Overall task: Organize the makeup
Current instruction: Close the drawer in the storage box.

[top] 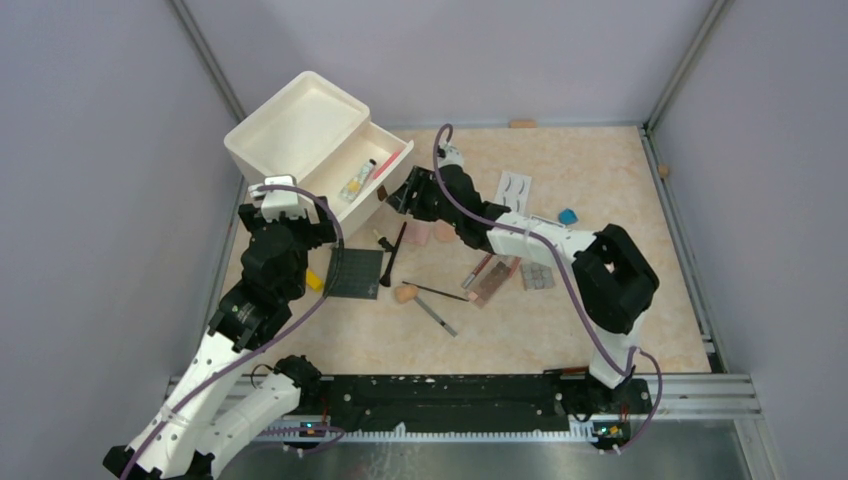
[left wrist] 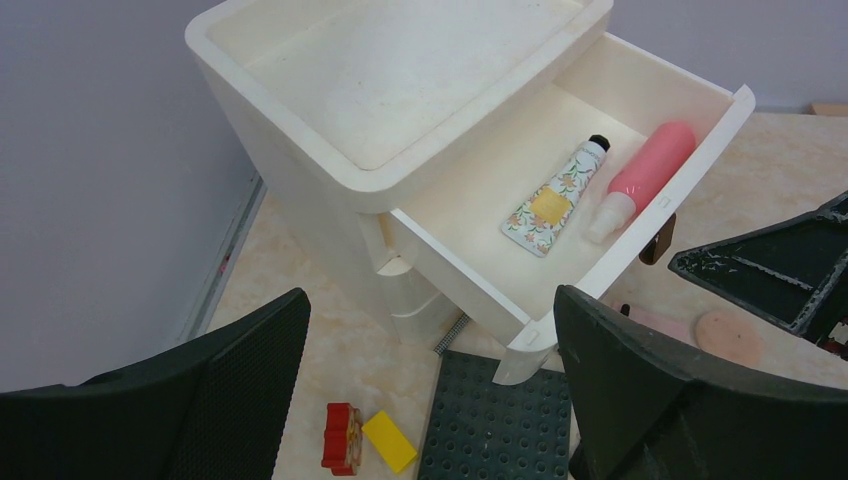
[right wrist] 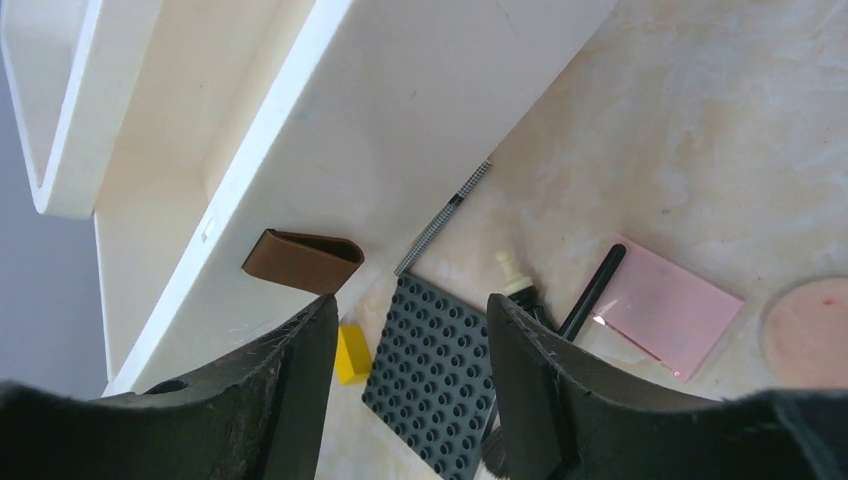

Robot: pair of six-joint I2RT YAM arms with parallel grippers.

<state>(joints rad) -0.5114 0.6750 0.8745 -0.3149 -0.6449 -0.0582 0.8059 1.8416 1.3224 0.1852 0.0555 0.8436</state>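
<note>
The left gripper [left wrist: 430, 390] hangs spread wide and empty, facing the open drawer [left wrist: 455, 272], where a floral tube [left wrist: 550, 205] and a pink tube [left wrist: 648, 172] lie side by side. The right gripper [right wrist: 408, 375], jaws partly apart and holding nothing, sits near the drawer's brown handle [right wrist: 302, 261] — the pink compact [right wrist: 668, 305] and round puff [right wrist: 808, 332] lie on the table [right wrist: 700, 120].

The top camera looked down from above and behind the arms over the whole worktop [top: 600, 340]. Both wrist cameras sat close, facing the open drawer [left wrist: 470, 190]; each also caught the dark studded plate [right wrist: 430, 370].
</note>
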